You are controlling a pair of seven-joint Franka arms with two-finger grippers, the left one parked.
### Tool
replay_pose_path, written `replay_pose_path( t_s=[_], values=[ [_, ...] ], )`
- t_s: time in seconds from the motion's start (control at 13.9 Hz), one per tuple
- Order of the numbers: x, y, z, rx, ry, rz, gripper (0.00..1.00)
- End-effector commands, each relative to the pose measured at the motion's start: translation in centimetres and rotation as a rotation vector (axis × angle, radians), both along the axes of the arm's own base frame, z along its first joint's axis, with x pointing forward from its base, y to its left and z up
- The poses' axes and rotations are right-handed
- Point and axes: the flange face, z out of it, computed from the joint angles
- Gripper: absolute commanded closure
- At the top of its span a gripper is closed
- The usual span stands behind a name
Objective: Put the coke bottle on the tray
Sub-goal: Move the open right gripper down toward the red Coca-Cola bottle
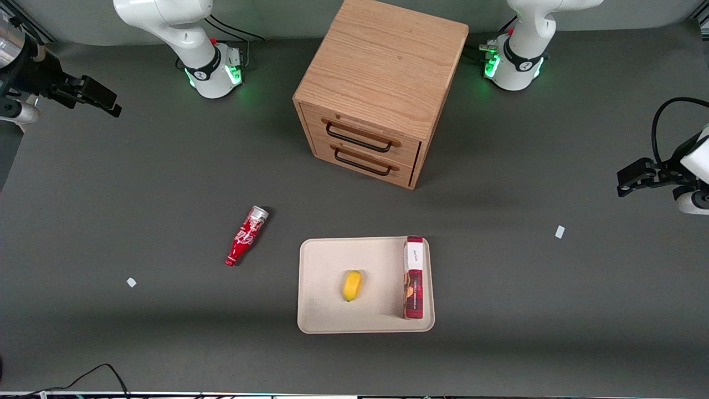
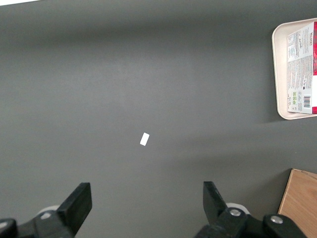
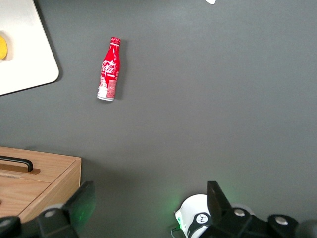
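Coke bottle: the coke bottle lies on its side on the dark table mat, off the tray, toward the working arm's end. Its silver base points to about 1 o'clock in the front view and its red cap to about 7 o'clock. The white script shows in the right wrist view, though the smaller lettering is hard to read.

Tray: the tray sits flat, nearer the front camera than the drawer cabinet. The bottle is near its rim but not touching. Both wrist views cut the tray off, showing only a corner or one end.

On the tray: a yellow fruit, possibly a lemon, lies near the middle. A red-and-white box lies along the edge toward the parked arm's end.

Drawer cabinet: the wooden drawer cabinet stands farther from the front camera than the tray, both drawers closed, black handles facing about 7 o'clock. The right wrist view shows only one corner of it.

Gripper: the gripper hangs high over the mat, well apart from the bottle, fingers spread wide and holding nothing. Only the finger ends show in its own view. In the front view it sits at the frame edge, partly cropped.

Paper scraps: two small white scraps lie on the mat.
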Motion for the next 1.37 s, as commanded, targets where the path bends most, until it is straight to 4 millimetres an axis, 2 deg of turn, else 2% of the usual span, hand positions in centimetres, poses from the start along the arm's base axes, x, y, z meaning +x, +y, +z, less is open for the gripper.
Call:
replay_pose_path(
  t_s=[0.0,0.22,0.36,0.43,0.5,0.58,0.72,0.79,0.94,1.01,1.08,1.3],
  values=[
    [0.0,-0.1,0.3,0.017,-0.002,-0.025,0.0],
    [0.1,-0.8,0.0,0.021,0.02,-0.025,0.0],
    [0.4,0.4,-0.4,0.025,0.033,-0.012,0.0],
    [1.3,1.0,-0.6,0.037,0.033,-0.013,0.0],
    [2.7,2.5,-0.6,0.057,0.032,0.003,0.0],
    [4.3,3.6,-1.5,0.062,0.045,-0.017,0.0],
    [7.3,6.6,-5.7,0.071,0.086,-0.092,0.0],
    [8.8,7.2,-8.8,0.066,0.107,-0.125,0.0],
    [11.0,8.1,-17.4,0.036,0.201,-0.194,0.0],
    [11.5,8.4,-21.6,0.023,0.224,-0.236,0.0],
    [11.8,9.1,-24.9,0.014,0.226,-0.258,0.0],
    [13.5,9.8,-32.7,0.007,0.202,-0.354,0.0]
  ],
)
